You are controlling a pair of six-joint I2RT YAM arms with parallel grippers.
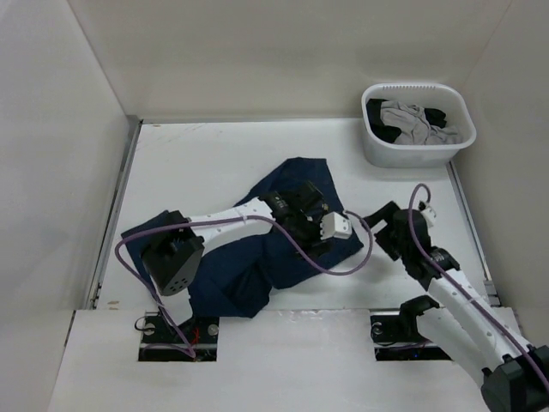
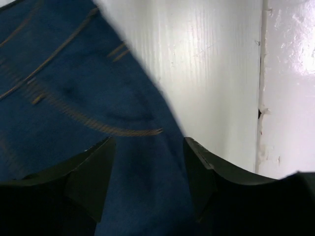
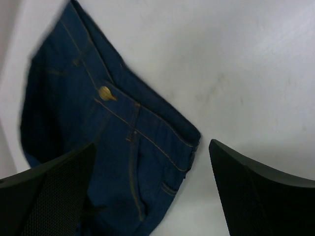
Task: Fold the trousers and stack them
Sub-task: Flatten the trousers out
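Trousers (image 1: 257, 257): bunched on table (image 1: 206, 154) centre, long axis running near-left to far-right, far end toward basket (image 1: 416, 146).
Left gripper (image 2: 147, 167): over denim, jaws apart, nothing clamped.
Right gripper (image 3: 152, 187): jaws wide, empty, beside waistband.

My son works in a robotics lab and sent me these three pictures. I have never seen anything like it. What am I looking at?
Two robot arms are bolted at the near edge of a white table. One picture looks down from above; the other two come from small cameras on each wrist, so the dark shapes at the bottom are that arm's own fingers. Dark blue trousers lie crumpled on the table. The left hand is over the denim, jaws apart. The right hand is open beside the trousers, holding nothing. At the far right, a white basket holds grey and black clothes.
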